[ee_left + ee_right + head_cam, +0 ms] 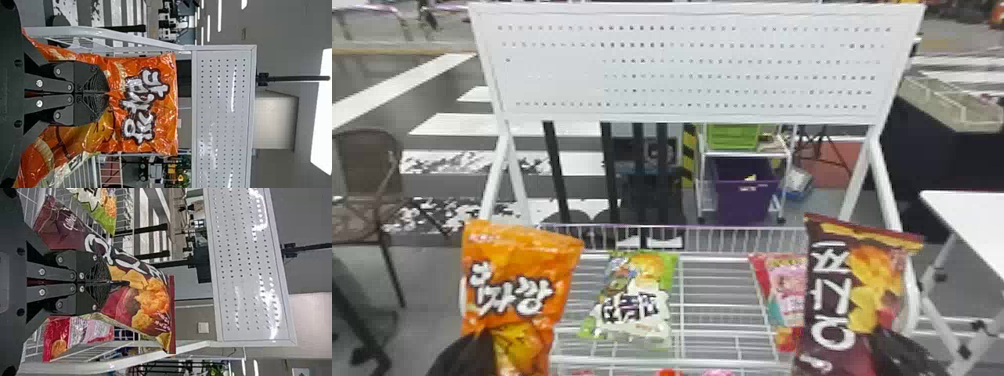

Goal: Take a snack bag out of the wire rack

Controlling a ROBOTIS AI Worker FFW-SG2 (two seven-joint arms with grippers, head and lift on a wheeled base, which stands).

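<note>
The left gripper has its jaws clamped on an orange snack bag; the right gripper pinches a maroon bag between its jaws. A green bag and a pink bag lie in the wire rack.

Orange bag, lower left, in left gripper. Brown bag, lower right, in right gripper. Green bag, lower centre, on wire rack; pink bag to its right. Perforated board, top centre. Chair, left edge. White table, right edge.
</note>
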